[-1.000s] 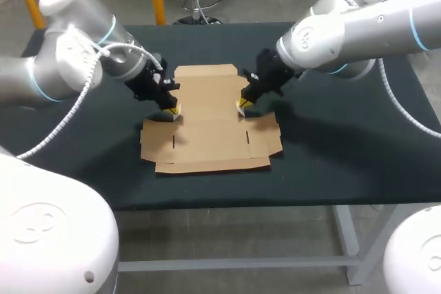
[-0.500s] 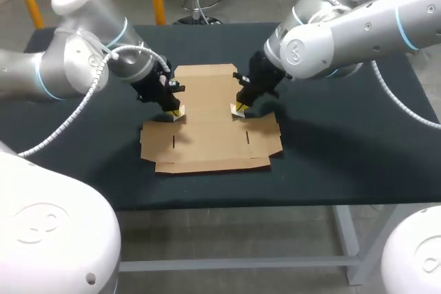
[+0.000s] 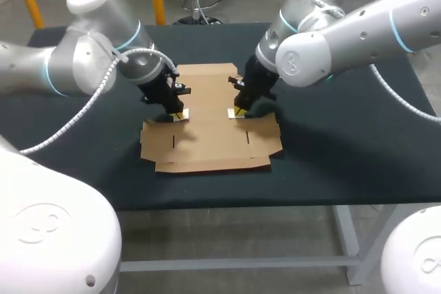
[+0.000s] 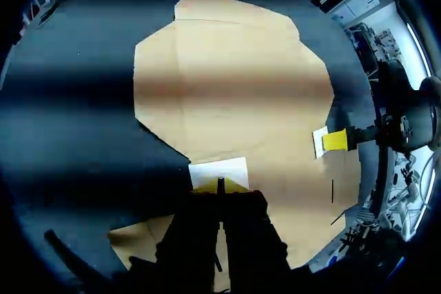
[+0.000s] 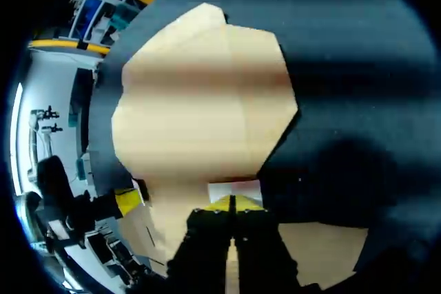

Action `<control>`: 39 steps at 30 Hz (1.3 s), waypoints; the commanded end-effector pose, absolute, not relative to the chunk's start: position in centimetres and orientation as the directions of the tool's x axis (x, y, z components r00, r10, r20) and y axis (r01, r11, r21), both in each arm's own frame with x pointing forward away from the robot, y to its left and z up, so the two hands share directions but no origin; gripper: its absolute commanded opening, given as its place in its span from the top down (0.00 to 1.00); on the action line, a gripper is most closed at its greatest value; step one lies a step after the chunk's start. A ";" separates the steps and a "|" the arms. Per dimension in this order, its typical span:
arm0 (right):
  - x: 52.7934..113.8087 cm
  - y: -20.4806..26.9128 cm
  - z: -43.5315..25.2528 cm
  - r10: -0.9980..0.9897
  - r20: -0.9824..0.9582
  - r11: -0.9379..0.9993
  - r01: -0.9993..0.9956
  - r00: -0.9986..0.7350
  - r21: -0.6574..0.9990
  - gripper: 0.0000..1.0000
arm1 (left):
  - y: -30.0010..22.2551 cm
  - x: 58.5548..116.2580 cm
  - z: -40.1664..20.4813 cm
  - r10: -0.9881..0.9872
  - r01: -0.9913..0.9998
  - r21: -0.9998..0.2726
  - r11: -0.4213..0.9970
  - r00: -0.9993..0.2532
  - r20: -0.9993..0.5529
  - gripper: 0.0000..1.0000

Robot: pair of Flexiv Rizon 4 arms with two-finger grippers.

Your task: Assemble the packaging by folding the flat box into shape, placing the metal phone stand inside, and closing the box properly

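Resting two closed grippers on a flat brown cardboard box blank (image 3: 207, 129)

Lying unfolded at the middle of a black table top (image 3: 344, 142), flaps spread out flat except for two small tabs folded inward under the gripper tips; meeting it from either side with the left gripper (image 3: 178, 113) and the right gripper (image 3: 236, 110), holding each pair of yellow tips squeezed together with nothing clamped between; touching down at the two side notches where the narrower far panel joins the wider near one, facing each other across the cardboard; showing a small white patch (image 4: 219, 171) just ahead of the left tips
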State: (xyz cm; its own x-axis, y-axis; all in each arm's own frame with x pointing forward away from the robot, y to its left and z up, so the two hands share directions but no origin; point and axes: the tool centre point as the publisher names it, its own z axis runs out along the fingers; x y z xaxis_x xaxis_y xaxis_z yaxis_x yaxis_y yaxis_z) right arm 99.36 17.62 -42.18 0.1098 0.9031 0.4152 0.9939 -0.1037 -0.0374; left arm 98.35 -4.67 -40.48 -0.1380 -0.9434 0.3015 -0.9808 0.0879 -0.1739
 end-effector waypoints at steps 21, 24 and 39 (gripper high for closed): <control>99.1 15.7 -40.1 0.858 0.502 -0.100 0.994 0.110 -0.046 1.00 | -3.5 97.8 -38.4 -0.952 -0.986 -0.158 0.062 -0.106 0.288 1.00; 99.1 14.8 -39.7 0.844 0.526 -0.096 0.994 0.109 -0.053 1.00 | -3.1 97.6 -38.0 -0.948 -0.986 -0.152 0.064 -0.107 0.299 1.00; 98.5 11.3 -38.8 0.776 0.620 -0.071 0.993 0.113 -0.091 1.00 | -1.1 95.9 -35.9 -0.941 -0.992 -0.114 0.046 -0.081 0.329 1.00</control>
State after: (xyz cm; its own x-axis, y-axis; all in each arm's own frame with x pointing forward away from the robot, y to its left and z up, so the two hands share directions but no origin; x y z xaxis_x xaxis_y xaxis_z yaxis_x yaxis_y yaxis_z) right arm 98.66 12.21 -39.48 0.1121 0.7962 0.5945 0.9936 -0.0820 -0.0776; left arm 96.57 -1.45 -36.99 -0.0855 -0.9374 0.3376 -0.9925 0.0503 -0.1118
